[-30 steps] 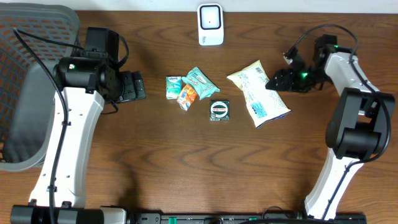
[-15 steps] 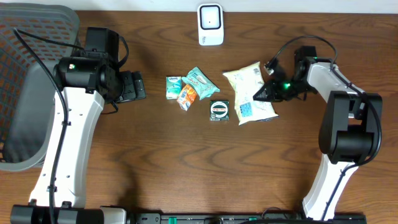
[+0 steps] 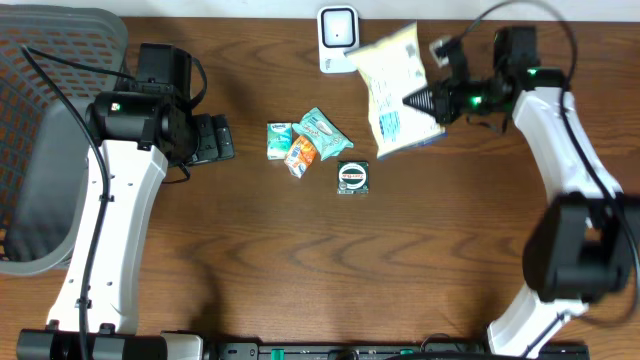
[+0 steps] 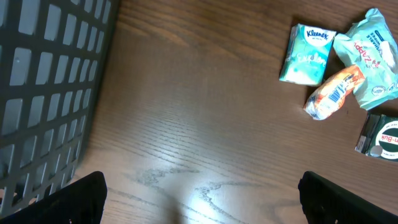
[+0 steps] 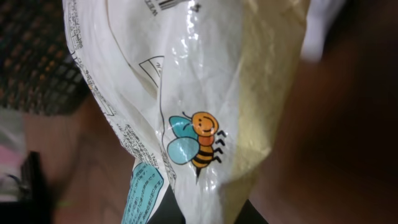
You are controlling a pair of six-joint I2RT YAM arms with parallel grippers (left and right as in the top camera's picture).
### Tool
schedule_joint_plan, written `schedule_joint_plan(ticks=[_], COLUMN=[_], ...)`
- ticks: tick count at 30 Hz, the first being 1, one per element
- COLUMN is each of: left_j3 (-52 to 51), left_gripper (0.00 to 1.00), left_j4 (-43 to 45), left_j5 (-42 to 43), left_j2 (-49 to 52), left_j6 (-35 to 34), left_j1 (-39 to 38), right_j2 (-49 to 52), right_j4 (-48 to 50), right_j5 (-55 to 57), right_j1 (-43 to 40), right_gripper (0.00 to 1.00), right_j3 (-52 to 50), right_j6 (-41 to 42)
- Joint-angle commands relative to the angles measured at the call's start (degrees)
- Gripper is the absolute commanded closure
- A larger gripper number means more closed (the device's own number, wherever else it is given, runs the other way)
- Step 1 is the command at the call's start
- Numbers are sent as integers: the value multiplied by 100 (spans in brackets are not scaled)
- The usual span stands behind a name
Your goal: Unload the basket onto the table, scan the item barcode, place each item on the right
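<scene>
lifted from the tabletop (image 3: 300,260), the snack bag (image 3: 395,90) sits clenched in right fingers (image 3: 418,101) near the scanner (image 3: 339,40); angle its barcode (image 5: 176,5) squarely at it. left fingers (image 4: 81,196) gape.

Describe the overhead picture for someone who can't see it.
The right gripper holds a pale snack bag up next to a white scanner at the far edge of the table. Four small packets lie mid-table, and the left gripper rests open apart from them.
</scene>
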Motion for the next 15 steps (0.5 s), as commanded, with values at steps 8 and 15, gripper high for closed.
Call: schedule_joint_plan(ticks=[8,15], left_j3=[-13,-13], left_gripper=[2,2], left_j4=[-17,-15], left_j5=[-57,-57], left_j2=[9,9], left_j6=[76,76], left_j1=[28,28], right_j2=[-1174,-1165], right_j4=[682,688], right_j5=[1399,1709], right_j1=[1156,1303], right_gripper=[99,99], right_j3=[168,168], right_j6=[-892,-697])
